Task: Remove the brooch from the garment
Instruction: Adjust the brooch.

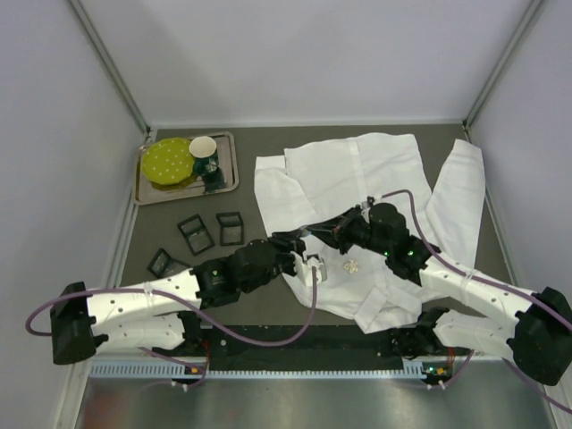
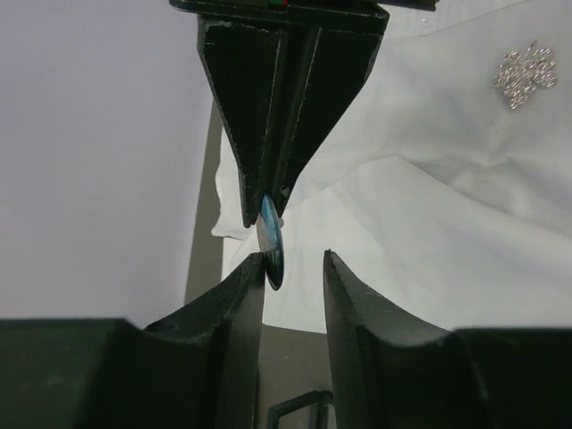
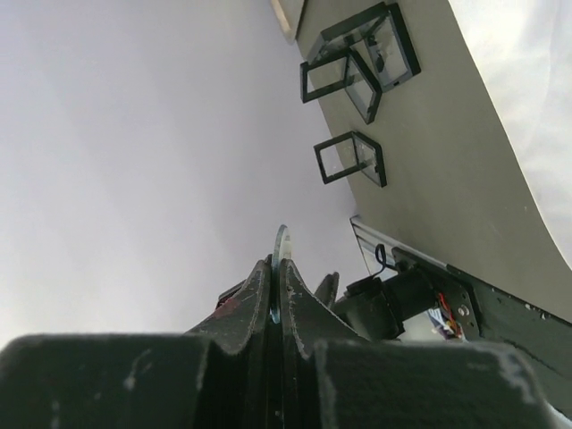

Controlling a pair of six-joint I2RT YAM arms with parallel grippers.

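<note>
R gripper (image 3: 275, 268) jaws clamped tight on thin blue disc (image 2: 273, 255), edge-on at centre of L wrist view; L gripper (image 2: 293, 264) jaws apart w/ moderate gap, disc's lower edge dipping btwn them, by left-of-frame finger. Sparkly silver brooch (image 2: 525, 76) sits on white garment (image 1: 357, 179), upper right there; garment fills centre-right of top view.

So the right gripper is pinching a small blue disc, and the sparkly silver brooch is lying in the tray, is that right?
Not quite. The right gripper does pinch the small blue disc, but the sparkly silver brooch is on the white shirt, not in the tray. The left wrist view shows it best.
</note>
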